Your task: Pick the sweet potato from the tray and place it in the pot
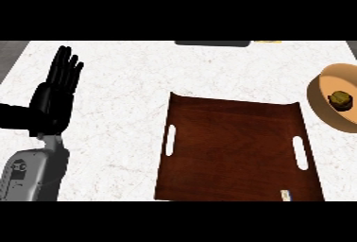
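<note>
Nearest to me, at the lower left of the head view, I noted the grey left forearm coming in from the bottom edge. Just beyond it the left hand stood at the left side of the bench, with its fingers straight and pointing up, fully open and holding nothing; I logged it as resting. To its right, in the middle of the bench, lay the brown wooden tray, flat, with a pale slot handle near each of its short sides. I saw nothing lying on its wood except a small pale mark at its near edge, which I could not identify. Farther out and to the right, cut by the view's right edge, sat the tan pot, just beside the tray's far right corner; I could not tell whether they touched. The sweet potato lay inside the pot, on its bottom, well apart from the hand. At the far edge of the bench I recorded a dark flat object and, to its right, a small yellow thing, both partly cut off.
</note>
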Tool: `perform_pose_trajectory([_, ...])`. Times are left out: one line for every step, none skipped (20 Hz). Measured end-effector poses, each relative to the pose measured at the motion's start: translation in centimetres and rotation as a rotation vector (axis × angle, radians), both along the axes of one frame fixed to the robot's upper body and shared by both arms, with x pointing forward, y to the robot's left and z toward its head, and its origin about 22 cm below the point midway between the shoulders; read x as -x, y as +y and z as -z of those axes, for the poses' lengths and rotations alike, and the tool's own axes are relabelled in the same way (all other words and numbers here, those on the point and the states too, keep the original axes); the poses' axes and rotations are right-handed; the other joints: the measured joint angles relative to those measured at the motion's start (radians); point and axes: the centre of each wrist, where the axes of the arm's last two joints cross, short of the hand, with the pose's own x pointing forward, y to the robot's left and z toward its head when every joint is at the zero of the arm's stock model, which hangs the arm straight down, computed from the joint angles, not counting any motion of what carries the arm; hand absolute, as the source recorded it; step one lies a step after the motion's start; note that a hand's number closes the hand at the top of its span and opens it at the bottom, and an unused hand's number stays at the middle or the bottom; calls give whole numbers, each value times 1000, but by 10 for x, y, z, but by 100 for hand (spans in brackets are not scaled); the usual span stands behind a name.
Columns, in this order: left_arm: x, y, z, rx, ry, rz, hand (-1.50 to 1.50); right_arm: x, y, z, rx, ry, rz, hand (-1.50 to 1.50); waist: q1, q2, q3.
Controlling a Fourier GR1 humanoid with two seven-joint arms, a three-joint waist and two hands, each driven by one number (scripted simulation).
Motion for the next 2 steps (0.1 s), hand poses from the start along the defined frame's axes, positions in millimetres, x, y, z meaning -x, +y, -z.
perform_pose_trajectory([0, 0, 0, 2, 5, -2, 0, 3, -2, -2, 0, 3, 2, -150, -2, 0, 0])
perform_pose_trajectory([0, -1, 2, 3, 6, 1, 0, 5, -4, -4, 1, 2, 5, -150, -1, 1, 1])
